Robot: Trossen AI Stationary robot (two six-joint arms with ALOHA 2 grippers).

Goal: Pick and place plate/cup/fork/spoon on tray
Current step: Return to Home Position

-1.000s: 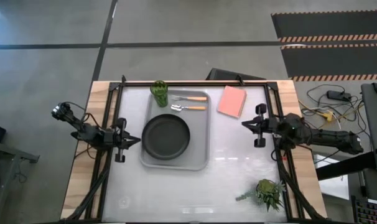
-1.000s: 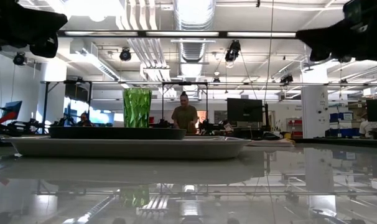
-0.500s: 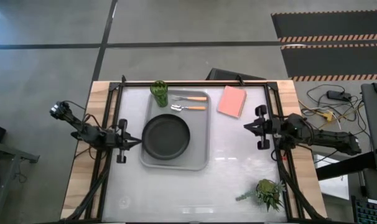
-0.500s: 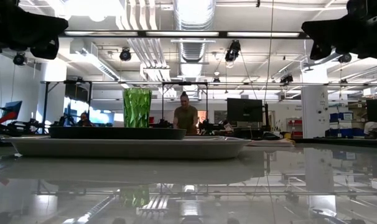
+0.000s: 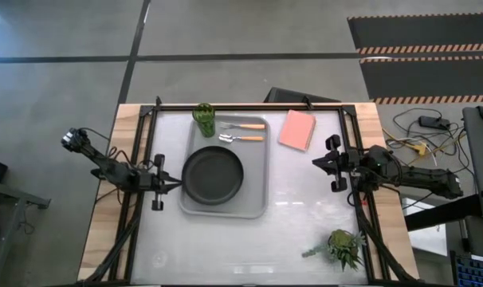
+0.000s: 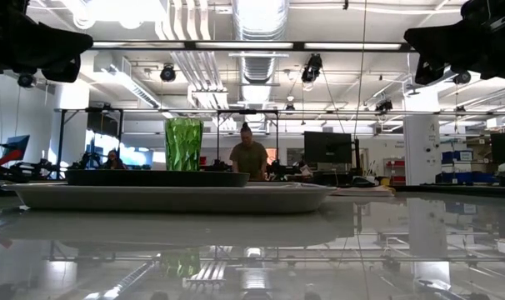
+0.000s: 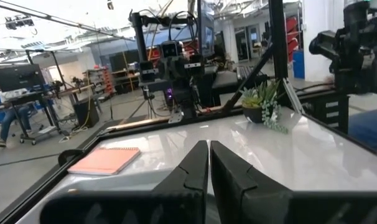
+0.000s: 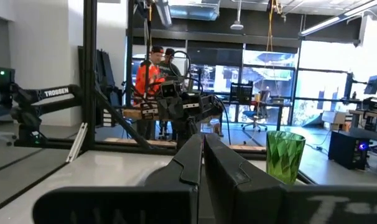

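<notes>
From above, the tray [image 5: 223, 177] sits in the upper middle of the frame on the table [image 5: 297, 223], with the plate [image 5: 214, 175] filling its lower half and the fork [image 5: 243, 126] and spoon [image 5: 241, 139] lying side by side along its top edge. The cup [image 5: 204, 119] stands upright at the tray's upper left corner; whether it sits on the rim or just outside cannot be told there. The low view shows the cup [image 6: 184, 144] rising behind the plate [image 6: 157, 177] over the tray [image 6: 173, 197], but hides the cutlery, and shows a person [image 6: 249, 155] in the room beyond. The left gripper [image 5: 174, 183] hangs just left of the tray's left edge, its fingers [image 7: 191, 171] pressed together. The right gripper [image 5: 315, 160] waits at right of centre, well apart from the tray, fingers [image 8: 188, 158] likewise together. A pink pad [image 5: 296, 129] lies near the upper right, a small plant [image 5: 343, 248] at lower right. Bare table stretches between tray and right gripper and across the bottom of the frame.
</notes>
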